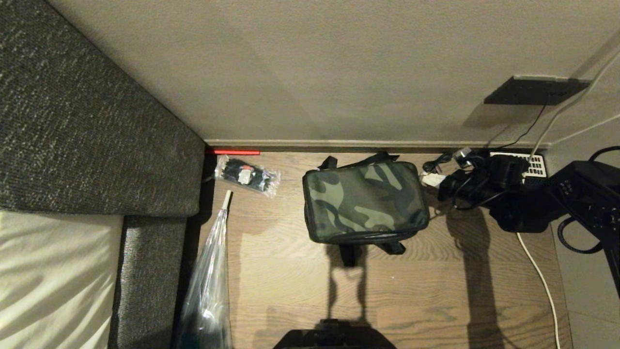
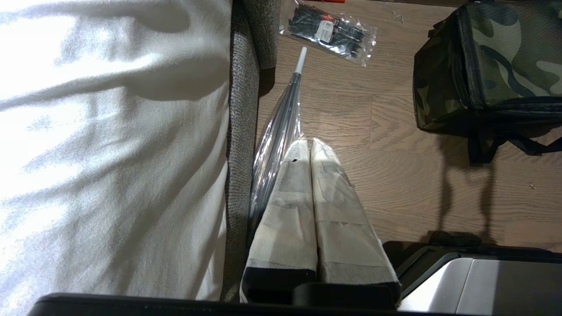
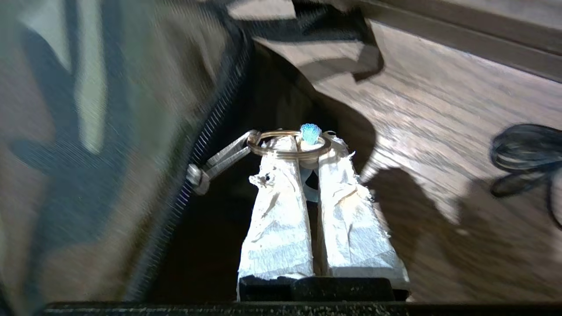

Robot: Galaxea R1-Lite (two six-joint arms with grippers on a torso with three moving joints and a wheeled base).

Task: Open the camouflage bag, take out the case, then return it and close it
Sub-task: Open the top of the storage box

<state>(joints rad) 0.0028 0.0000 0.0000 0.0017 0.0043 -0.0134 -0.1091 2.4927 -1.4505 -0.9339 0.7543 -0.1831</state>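
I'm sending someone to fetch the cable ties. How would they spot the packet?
Start at the grey sofa corner by the wall. The clear packet lies on the wood floor there, left of the camouflage bag. It is see-through, holding black ties.

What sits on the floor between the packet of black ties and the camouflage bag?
Nothing: in the head view only bare wood floor separates the packet of black ties from the camouflage bag. The left wrist view shows the same bare gap.
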